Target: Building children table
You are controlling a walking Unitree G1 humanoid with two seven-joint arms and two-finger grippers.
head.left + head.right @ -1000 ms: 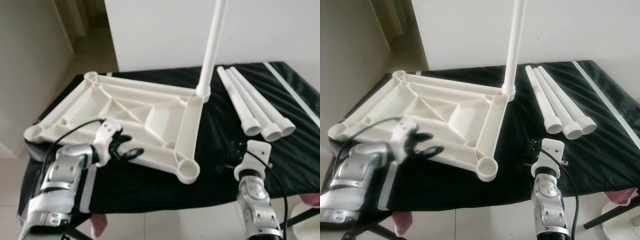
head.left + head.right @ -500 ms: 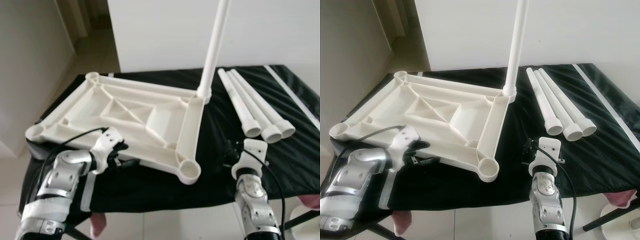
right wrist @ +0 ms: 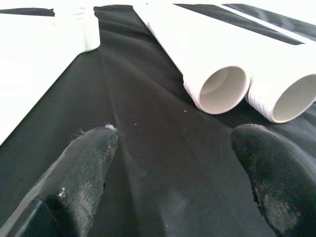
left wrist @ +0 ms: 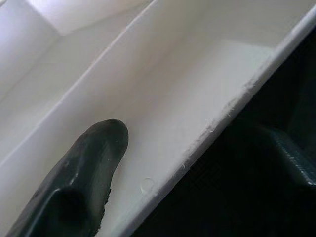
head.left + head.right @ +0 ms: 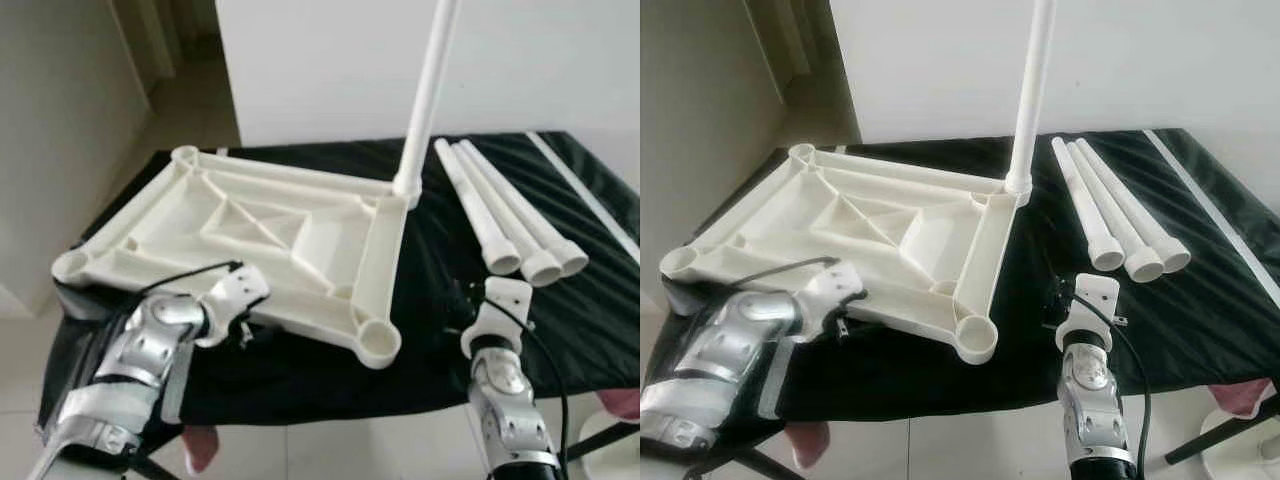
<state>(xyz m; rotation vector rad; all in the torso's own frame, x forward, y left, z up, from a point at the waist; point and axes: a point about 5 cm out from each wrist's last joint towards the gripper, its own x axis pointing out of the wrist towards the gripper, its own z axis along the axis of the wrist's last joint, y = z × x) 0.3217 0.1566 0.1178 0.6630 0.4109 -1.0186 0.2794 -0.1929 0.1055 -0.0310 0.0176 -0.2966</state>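
Left gripper advanced, straddling tabletop edge (right gripper open).

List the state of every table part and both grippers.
Tabletop: upside down on the black cloth, ribs facing up.
Fitted leg: upright in the far right corner socket.
Three loose legs: lying side by side on the cloth, not fitted.
Near right socket: empty.
Left gripper: at the tabletop's near edge, one finger against its rim.
Right gripper: open, over the cloth, pointing at the loose legs.
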